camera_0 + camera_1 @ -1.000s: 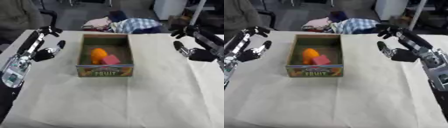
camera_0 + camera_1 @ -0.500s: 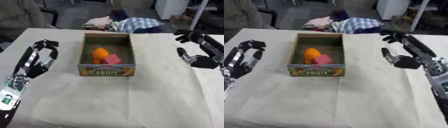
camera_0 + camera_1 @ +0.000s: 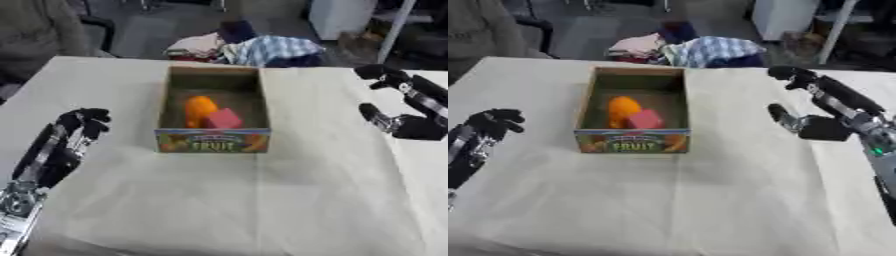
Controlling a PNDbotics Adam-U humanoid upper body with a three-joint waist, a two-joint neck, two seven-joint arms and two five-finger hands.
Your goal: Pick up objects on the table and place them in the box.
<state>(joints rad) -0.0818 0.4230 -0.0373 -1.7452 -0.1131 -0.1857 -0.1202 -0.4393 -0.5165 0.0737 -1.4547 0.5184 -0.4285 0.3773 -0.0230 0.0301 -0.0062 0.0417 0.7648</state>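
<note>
Sitting mid-desk point(image 3: 219, 200), the fruit box point(image 3: 212, 141) holds an orange object point(image 3: 199, 108) touching a pink block point(image 3: 224, 119); the left hand point(image 3: 74, 134) seems loosely curled, holding nothing; the right hand point(image 3: 820, 112) hovers beside the box, fingers spread, empty.

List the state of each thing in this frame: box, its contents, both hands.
box: upright, open-topped, on the cloth-covered table.
orange object: inside the box, left of centre.
pink block: inside the box, against the orange object.
left hand: holds nothing, fingers curled.
right hand: open, holds nothing.
</note>
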